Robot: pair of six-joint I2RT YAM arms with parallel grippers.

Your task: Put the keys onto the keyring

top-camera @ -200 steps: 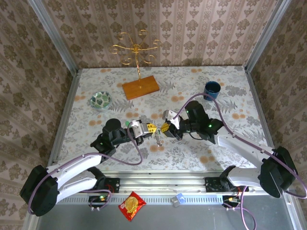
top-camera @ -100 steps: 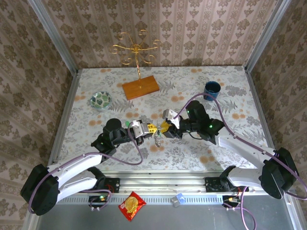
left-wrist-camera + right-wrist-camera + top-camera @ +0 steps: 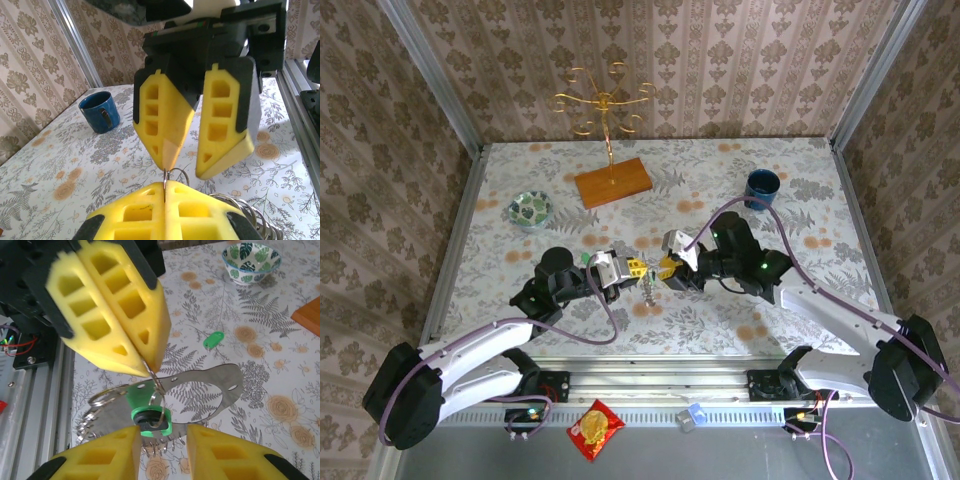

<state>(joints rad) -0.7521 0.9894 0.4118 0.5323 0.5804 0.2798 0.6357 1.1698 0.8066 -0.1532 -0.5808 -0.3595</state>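
Left claw (image 3: 165, 187) pinching keyring (image 3: 222, 382), right claw (image 3: 164, 442) parted opposite, both central on table (image 3: 800, 190)

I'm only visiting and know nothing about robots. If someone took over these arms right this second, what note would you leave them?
Left gripper: jaws shut on the keyring, pinching a thin wire loop on it and holding it above the table.
Right gripper: jaws open, holding nothing, one on either side of the hanging key.
Keys: the first key, green with a dark end, hangs from that wire loop and looks threaded on. The second key lies on the table, towards the patterned bowl.
Done: first key appears to be on.
Left: pick up the second key and thread it on.
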